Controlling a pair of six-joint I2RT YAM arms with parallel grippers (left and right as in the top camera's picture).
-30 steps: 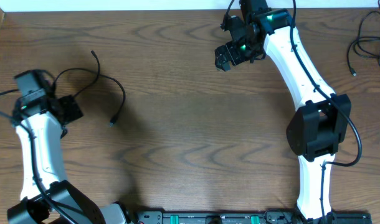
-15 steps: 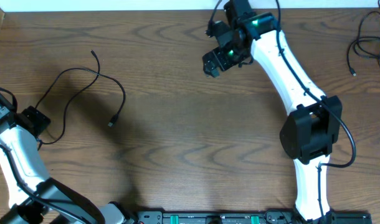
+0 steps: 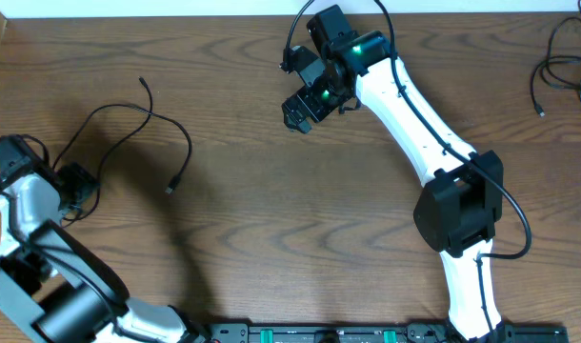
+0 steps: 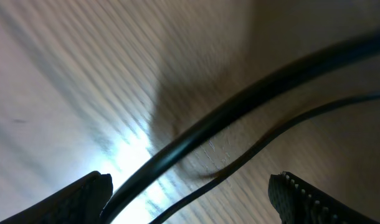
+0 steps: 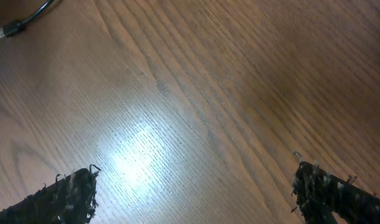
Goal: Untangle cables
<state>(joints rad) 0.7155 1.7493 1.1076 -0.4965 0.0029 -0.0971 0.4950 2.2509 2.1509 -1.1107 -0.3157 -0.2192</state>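
Both claws released: left gripper [image 3: 78,183] over laid-out black cable [image 3: 189,148], right gripper [image 3: 300,110] empty. Step: between picks. Next: grasp laid-out cable with left gripper.

- Left wrist view: thick cable [image 4: 240,102] and thin cable [image 4: 289,126], both blurred, run off the right edge.
- Overhead, upper right: cable bundle [image 3: 555,63] cut by the frame's edge.
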